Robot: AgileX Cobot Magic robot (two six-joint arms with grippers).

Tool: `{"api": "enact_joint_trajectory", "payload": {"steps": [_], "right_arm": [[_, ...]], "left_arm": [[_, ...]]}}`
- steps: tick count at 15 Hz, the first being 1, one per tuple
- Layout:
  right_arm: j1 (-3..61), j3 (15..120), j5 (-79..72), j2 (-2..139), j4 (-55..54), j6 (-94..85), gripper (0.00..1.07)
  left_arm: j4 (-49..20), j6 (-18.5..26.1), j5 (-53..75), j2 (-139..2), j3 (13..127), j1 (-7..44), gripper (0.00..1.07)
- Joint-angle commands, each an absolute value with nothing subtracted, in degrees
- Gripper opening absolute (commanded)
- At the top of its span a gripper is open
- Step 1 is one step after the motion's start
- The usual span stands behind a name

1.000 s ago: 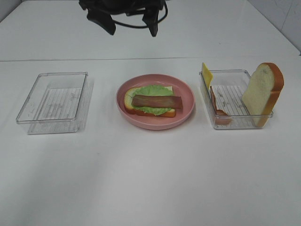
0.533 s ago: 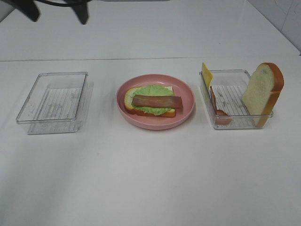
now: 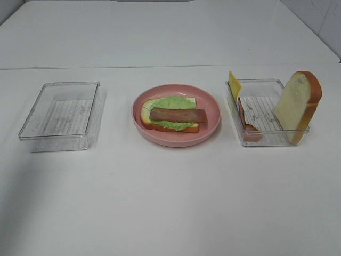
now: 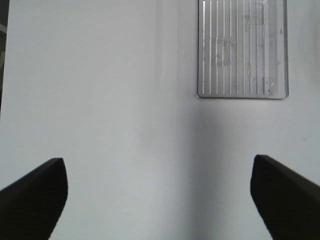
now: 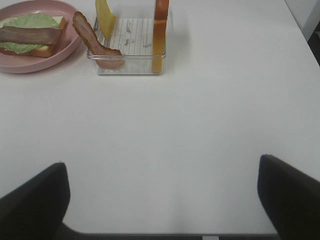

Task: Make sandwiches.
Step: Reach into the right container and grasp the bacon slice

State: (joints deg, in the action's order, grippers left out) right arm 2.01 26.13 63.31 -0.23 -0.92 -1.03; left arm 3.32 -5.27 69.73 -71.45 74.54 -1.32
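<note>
On the pink plate [image 3: 214, 114] lies the partly stacked sandwich [image 3: 173, 116]: one bread slice, a green lettuce leaf and a bacon strip on top. The right clear tray [image 3: 264, 109] holds a yellow cheese slice [image 3: 234, 84], a bacon strip [image 3: 248, 126] and an upright bread slice [image 3: 298, 104]. Neither gripper shows in the high view. In its wrist view, my left gripper [image 4: 160, 200] is open over bare table, short of the empty tray [image 4: 242, 47]. My right gripper [image 5: 162, 200] is open and empty, well back from the tray [image 5: 132, 37], bacon [image 5: 90, 36] and sandwich [image 5: 30, 32].
The empty clear tray [image 3: 61, 114] stands left of the plate. A seam crosses the white table behind the three containers. The table's right edge [image 5: 300, 30] shows in the right wrist view.
A dark gripper at the far edge of the high view slid left and has left the picture. Plate, trays and food have not moved.
</note>
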Motion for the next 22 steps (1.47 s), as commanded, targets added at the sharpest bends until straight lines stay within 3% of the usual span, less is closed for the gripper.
{"api": "enact_joint_trajectory", "payload": {"steps": [1,12,14,17,22], "right_arm": [[1.8,25.9,63.1,-1.9,-0.7,-1.3,0.99],[1.8,25.9,63.1,-1.9,-0.7,-1.3,0.99],[1.8,25.9,63.1,-1.9,-0.7,-1.3,0.99],[1.8,25.9,63.1,-1.9,-0.7,-1.3,0.99],[1.8,25.9,63.1,-1.8,-0.7,-1.3,0.99]], "left_arm": [[2.6,-5.3,68.6,-60.4,66.3,-1.6,0.92],[2.3,-4.8,61.8,-17.2,38.4,-1.6,0.92],[2.1,-0.6,61.0,-7.6,34.7,-1.6,0.92],[0.5,0.0,61.0,0.9,32.0,-1.6,0.92],[0.0,0.9,61.5,1.4,29.6,-1.6,0.92]]}}
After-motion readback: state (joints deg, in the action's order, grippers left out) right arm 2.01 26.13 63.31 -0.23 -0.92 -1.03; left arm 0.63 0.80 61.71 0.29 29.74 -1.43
